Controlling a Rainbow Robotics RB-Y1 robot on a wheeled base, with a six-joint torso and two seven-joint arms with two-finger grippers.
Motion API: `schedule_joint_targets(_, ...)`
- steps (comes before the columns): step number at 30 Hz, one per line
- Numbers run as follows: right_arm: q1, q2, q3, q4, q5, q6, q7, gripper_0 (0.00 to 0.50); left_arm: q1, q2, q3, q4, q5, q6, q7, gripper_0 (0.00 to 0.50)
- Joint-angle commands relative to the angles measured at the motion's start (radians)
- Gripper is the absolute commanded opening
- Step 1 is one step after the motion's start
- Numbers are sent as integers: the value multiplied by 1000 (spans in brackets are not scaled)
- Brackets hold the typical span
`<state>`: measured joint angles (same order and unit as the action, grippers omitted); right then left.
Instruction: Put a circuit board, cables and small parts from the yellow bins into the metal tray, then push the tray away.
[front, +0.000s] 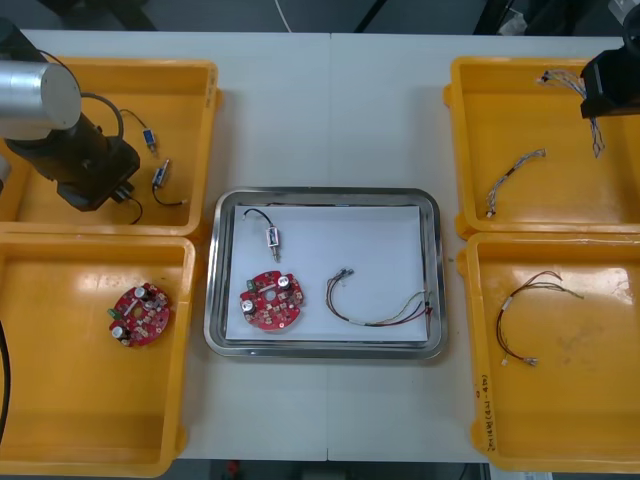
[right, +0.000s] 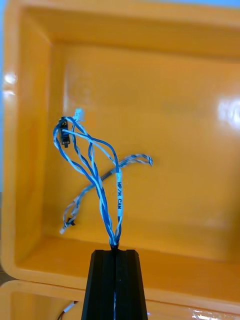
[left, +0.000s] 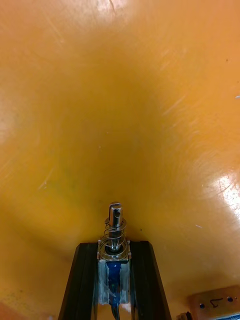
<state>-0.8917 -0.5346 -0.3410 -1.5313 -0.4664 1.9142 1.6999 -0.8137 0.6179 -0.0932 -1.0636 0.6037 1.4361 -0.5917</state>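
yellow bins (front: 80, 400): glossy plastic, lightly scuffed. metal tray (front: 214, 300): polished mirror-bright rim, matt white inside. small metal part (left: 115, 220): shiny, with wire spring. twisted blue and white cable (right: 119, 200): smooth sheathing. left tool (left: 115, 246), right tool (right: 115, 251): matt black. surface (front: 330, 100): smooth, pale, matt.

The right gripper (right: 115, 249) pinches a twisted blue and white cable (right: 98, 186) between its closed black fingers. The cable's strands loop out from the fingertips over a yellow bin (right: 170, 95). A second blue and white cable (right: 134, 159) lies on the bin floor behind.
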Motion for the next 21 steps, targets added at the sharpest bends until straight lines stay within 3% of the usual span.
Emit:
schedule_joint_targets(1,-35,-48,42,-104,-54,6,-19,0,4,46,66,-81,-10,70,-103,1)
schedule_joint_targets(7,-36,-54,109,-145,-77,6,-6,0,4,60,112,-214,-19,201,-123,0)
schedule_joint_targets(21,-49,-62,355,-334,-328,6,-20,0,4,75,113,-469,-62,432,-275,0)
